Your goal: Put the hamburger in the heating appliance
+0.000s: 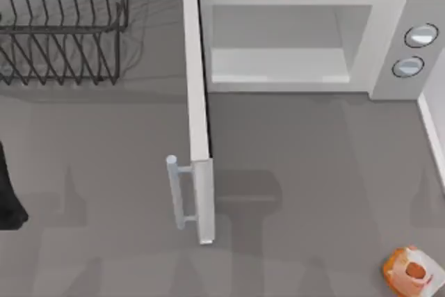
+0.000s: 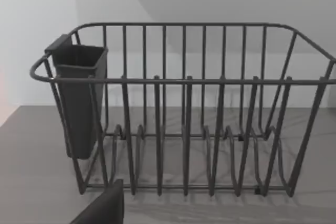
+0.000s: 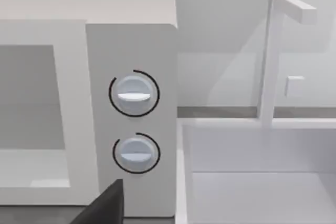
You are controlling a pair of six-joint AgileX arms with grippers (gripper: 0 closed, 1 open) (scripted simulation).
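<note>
The microwave (image 1: 299, 39) stands at the back of the table (image 1: 306, 172), right of centre. Its cavity is bare and its door (image 1: 198, 123) is swung fully out toward the front, the grey bar handle (image 1: 177, 193) on the door's outer face. Two round knobs (image 3: 134, 94) sit on the panel at the cavity's right. A black wire rack (image 1: 62, 26) with a dark cup (image 2: 79, 98) hung on one end occupies the back left corner. A white sink-like basin (image 3: 262, 177) adjoins the microwave on the right.

The hamburger (image 1: 411, 273) lies at the front right corner of the table, well apart from the open cavity, with nothing holding it.

A dark part of the left arm (image 1: 8, 193) shows at the left edge; a dark finger tip (image 3: 105, 205) intrudes in the right wrist view. Whether either gripper is wide or narrow cannot be told.

Assessment: the hamburger appears small, light and probably soft and squashable. A grip across its sides at mid-height, closed gently, seems best; heavy pressure could deform it or squeeze it out of the grasp.
</note>
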